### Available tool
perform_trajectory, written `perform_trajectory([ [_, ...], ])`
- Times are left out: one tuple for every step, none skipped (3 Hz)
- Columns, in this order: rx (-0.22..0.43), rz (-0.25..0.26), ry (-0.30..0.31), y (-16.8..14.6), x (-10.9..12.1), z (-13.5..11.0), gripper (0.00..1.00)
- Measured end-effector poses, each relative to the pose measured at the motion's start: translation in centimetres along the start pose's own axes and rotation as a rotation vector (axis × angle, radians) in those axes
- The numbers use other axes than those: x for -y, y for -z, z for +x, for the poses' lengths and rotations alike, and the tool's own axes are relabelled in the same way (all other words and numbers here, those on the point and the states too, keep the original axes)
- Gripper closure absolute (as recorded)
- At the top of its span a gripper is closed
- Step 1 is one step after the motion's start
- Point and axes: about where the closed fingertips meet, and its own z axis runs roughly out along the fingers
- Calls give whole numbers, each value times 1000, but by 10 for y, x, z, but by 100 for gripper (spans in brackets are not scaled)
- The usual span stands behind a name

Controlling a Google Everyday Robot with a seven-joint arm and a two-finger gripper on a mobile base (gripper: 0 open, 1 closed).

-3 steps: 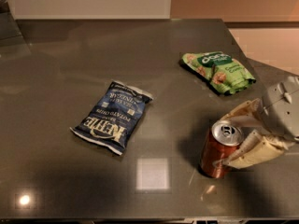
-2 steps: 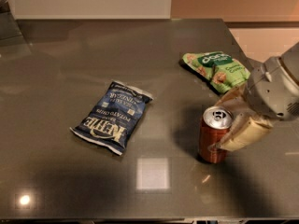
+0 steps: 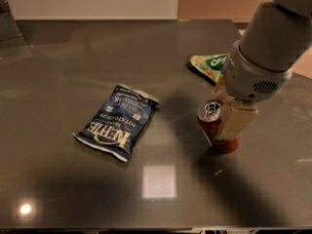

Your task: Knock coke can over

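The coke can (image 3: 208, 114) is red with a silver top and stands on the dark table (image 3: 161, 184) right of centre, leaning with its top toward the left. My gripper (image 3: 227, 126) comes down from the upper right on the white arm (image 3: 265, 48) and is right against the can's right side. One cream finger (image 3: 238, 120) covers part of the can. The fingers are closed on the can.
A blue Kettle chip bag (image 3: 118, 121) lies flat left of the can. A green snack bag (image 3: 207, 65) lies behind the can, partly hidden by the arm. The table's far edge meets a white wall, and its front edge runs along the bottom.
The arm has swung in from the right and over the can. The can has shifted a little and now leans left instead of standing straight.
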Motion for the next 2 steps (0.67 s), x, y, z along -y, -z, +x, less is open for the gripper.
perform_trajectory([
  [-175, -4, 34, -7, 14, 8, 82],
  [-285, -5, 58, -11, 25, 15, 59],
])
